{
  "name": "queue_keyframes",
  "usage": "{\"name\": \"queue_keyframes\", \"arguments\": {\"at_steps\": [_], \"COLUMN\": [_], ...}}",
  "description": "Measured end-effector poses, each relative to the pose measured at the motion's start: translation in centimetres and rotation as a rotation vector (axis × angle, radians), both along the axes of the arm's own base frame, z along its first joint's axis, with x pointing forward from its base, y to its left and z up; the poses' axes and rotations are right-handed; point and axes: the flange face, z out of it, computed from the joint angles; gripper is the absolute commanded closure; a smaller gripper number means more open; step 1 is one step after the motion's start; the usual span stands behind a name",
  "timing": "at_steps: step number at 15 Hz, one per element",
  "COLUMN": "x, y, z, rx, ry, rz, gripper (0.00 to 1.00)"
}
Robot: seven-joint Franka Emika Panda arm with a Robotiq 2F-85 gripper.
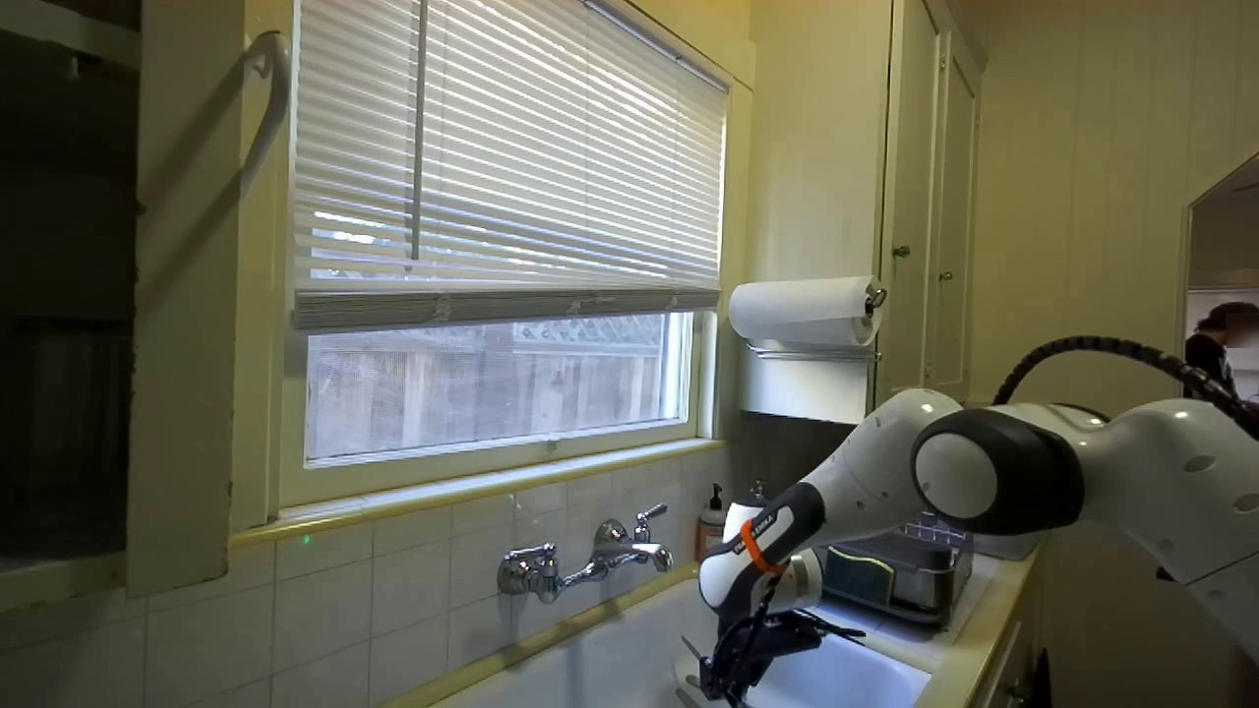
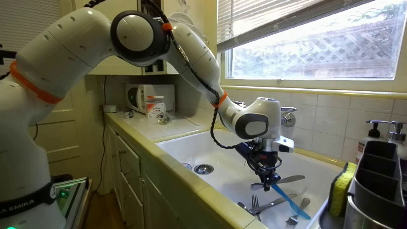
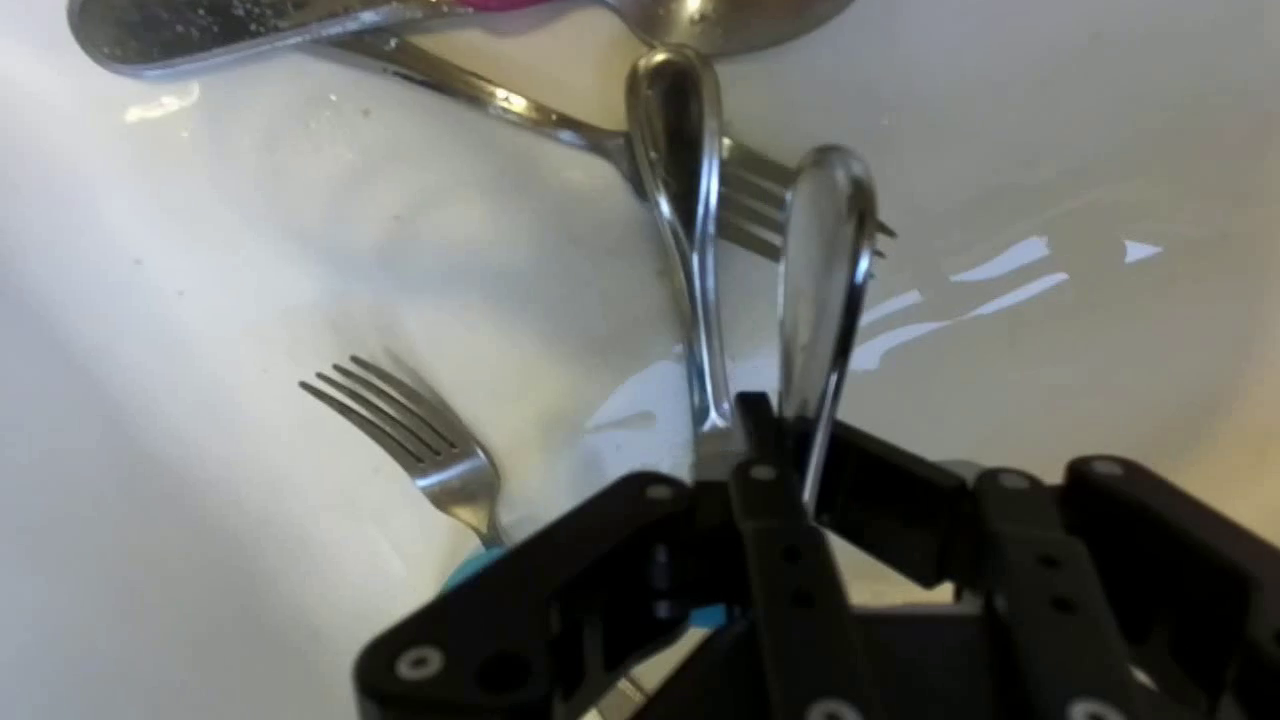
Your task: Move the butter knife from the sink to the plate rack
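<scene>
The hand (image 2: 269,183) grips one metal butter knife (image 2: 292,179) over the glossy cream-white sink (image 2: 219,156), smooth blade to one side, rounded handle to the other. Below lie two forks (image 3: 457,480) with slim metal tines, one spoon (image 2: 243,206), one further metal knife (image 2: 272,204) crossing a fork, and one flat blue knife (image 2: 298,210), plastic-looking. One clear vessel (image 2: 189,163) lies near the round drain (image 2: 203,169). Two pump bottles (image 1: 708,526) stand by the tiled wall (image 2: 330,127), near one chrome tap (image 1: 602,562) with two lever handles. One yellow sponge (image 2: 345,189), dark-backed, stands upright at the one low, dark plate rack (image 1: 915,614) on the counter (image 1: 984,602).
</scene>
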Motion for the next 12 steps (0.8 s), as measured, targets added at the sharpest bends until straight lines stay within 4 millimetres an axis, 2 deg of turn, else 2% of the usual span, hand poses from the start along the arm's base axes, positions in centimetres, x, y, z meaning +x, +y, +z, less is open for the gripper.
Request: {"name": "queue_keyframes", "arguments": {"at_steps": [3, 8, 12], "x": [-0.7, -2.6, -5.5], "y": [0.6, 3.0, 3.0], "z": [3.7, 9.3, 12.9], "rx": [0.067, 0.219, 0.294], "ry": [-0.025, -0.145, -0.281], "rz": [-0.060, -0.197, -0.358], "gripper": [0.98, 0.98, 0.98]}}
